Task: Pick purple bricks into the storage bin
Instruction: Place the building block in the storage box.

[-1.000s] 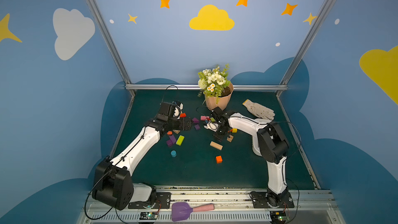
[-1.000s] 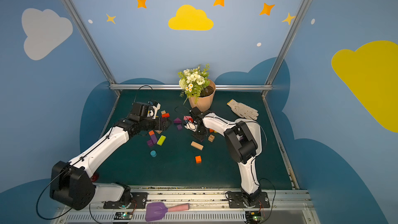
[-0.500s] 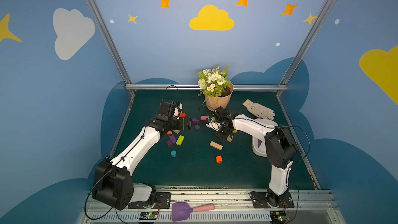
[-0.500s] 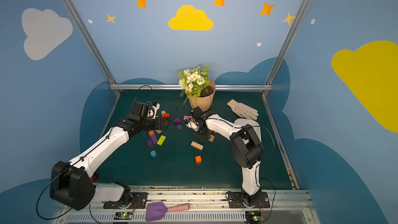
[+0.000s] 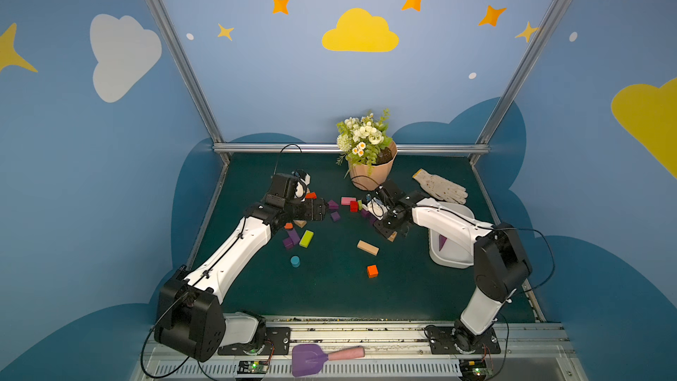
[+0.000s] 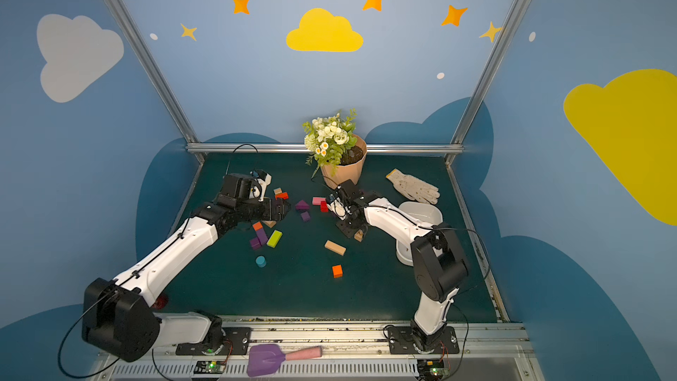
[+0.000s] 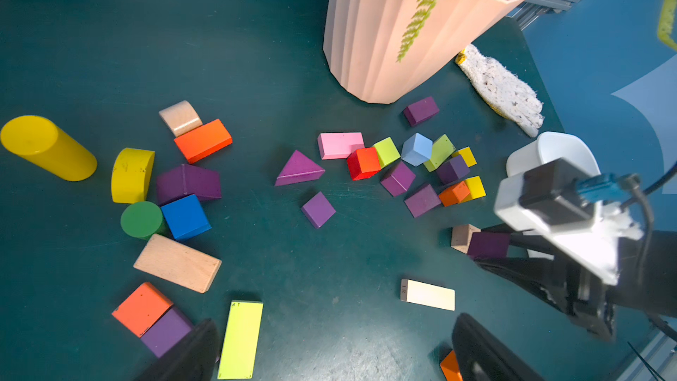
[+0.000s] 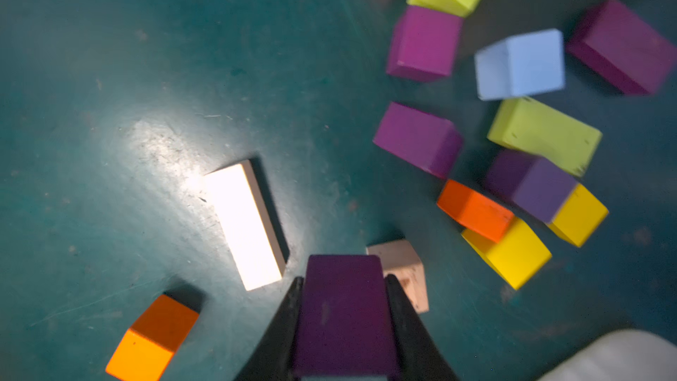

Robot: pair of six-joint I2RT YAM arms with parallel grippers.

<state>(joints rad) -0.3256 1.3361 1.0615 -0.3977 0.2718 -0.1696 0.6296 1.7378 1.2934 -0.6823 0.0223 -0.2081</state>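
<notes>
One purple brick point(image 7: 487, 245) is clamped between the fingers of the right gripper point(image 8: 344, 280). It appears to be held slightly above the table point(image 5: 329, 287), a little right of the centre of a top view. It is not yet over the storage bin point(image 5: 454, 262), which stands at the right of the table, close to the side rail point(image 5: 485, 196). Inside the bin one purple piece point(image 5: 442, 241) can be seen; part of its floor is hidden by the right arm point(image 5: 450, 221). At least eight purple bricks are counted on the table: a wedge point(image 7: 298, 170) and a cube point(image 7: 318, 210) in the middle, several point(image 7: 397, 178) mixed into the coloured group before the flowerpot point(image 5: 372, 174), and others near the left gripper point(image 5: 321, 210), whose jaws are spread wide and empty. The task is therefore judged to be at an early part. Free green surface is found in the lower middle of the frame. The way to the bin is short, but its low wall must be cleared, and a glove point(image 5: 441, 186) lies just behind it.
</notes>
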